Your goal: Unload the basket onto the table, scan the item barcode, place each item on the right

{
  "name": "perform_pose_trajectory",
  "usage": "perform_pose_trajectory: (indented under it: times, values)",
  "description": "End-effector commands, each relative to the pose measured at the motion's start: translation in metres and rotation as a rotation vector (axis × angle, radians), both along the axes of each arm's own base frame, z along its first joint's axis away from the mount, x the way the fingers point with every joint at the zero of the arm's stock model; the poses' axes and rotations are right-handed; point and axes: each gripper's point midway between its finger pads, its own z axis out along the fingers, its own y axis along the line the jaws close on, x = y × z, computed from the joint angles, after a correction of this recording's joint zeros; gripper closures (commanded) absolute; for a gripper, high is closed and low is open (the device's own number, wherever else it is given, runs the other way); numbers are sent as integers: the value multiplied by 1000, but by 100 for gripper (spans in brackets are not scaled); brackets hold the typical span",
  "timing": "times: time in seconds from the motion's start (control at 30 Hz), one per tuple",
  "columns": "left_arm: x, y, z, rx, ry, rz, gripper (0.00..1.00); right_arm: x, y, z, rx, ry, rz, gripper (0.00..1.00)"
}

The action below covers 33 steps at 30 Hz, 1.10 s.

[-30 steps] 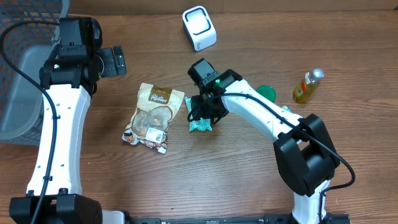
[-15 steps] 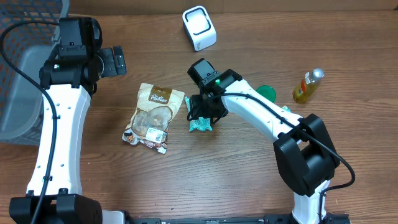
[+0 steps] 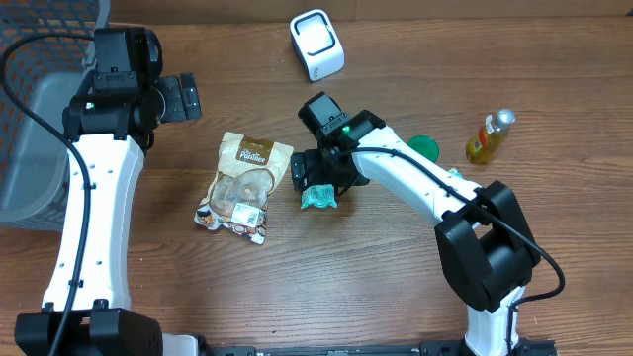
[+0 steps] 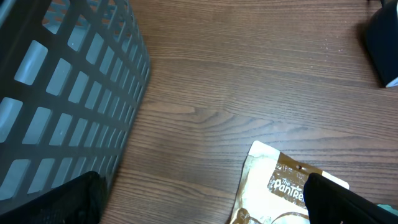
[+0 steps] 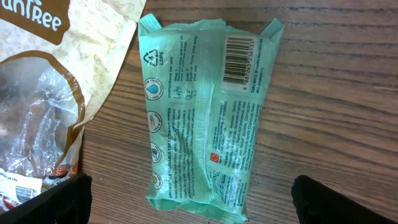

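Right jaws have sprung apart since the earlier frame. They were half open above the teal-green crinkled plastic pack [image 3: 317, 196]; now they stand wide open, straddling its lower end and touching nothing we can see. The pack itself has barely shifted. The right arm [image 3: 415, 183] hangs over it.

Our read on what that means: the pack is lying flat, not presented, so the scan is not done from here. It needs a grasp and a carry to the white box-shaped scanner [image 3: 316, 44], which sits well apart, toward the far edge of the brown wood surface [image 3: 396, 287].

Pack state, right wrist view: it lies flat on the surface, printed back up, seam running its length, film wrinkled. The black-on-white barcode [image 5: 239, 59] is at one corner, face up, unobstructed, slightly creased. The neighbouring corner is just beside the tan snack pouch with clear window [image 3: 242, 186]; touching or not, we cannot tell.

Left jaws: wide, released, empty, hovering near the grey lattice plastic basket [image 4: 62, 93], well apart from the pack.
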Motion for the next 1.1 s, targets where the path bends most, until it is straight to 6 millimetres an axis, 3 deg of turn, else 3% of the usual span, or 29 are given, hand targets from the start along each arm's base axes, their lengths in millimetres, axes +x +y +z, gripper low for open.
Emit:
perform_pose_trajectory:
  times: [0.0, 0.07, 0.13, 0.4, 0.5, 0.77, 0.97, 1.0, 1.07]
  values:
    - [2, -2, 2, 7, -4, -11, 0, 3, 6, 12, 26, -25, 5, 1]
    - [2, -2, 2, 7, -4, -11, 0, 3, 6, 12, 27, -26, 1, 18]
    - [2, -2, 2, 7, -4, -11, 1, 3, 6, 12, 28, -23, -11, 28]
    - [2, -2, 2, 7, -4, -11, 0, 2, 8, 9, 23, -13, -77, 44]
    - [2, -2, 2, 7, -4, -11, 1, 0, 9, 4, -13, -27, -68, 58]
    - [2, -2, 2, 7, -4, -11, 1, -8, 10, -27, -85, 7, -47, 62]
    - [2, -2, 2, 7, -4, -11, 0, -6, 6, -48, -126, 17, -51, 75]
    - [2, -2, 2, 7, -4, -11, 0, -6, 6, -49, -128, 19, -51, 74]
    - [2, -2, 2, 7, -4, -11, 1, -8, 5, -50, -134, 25, -49, 55]
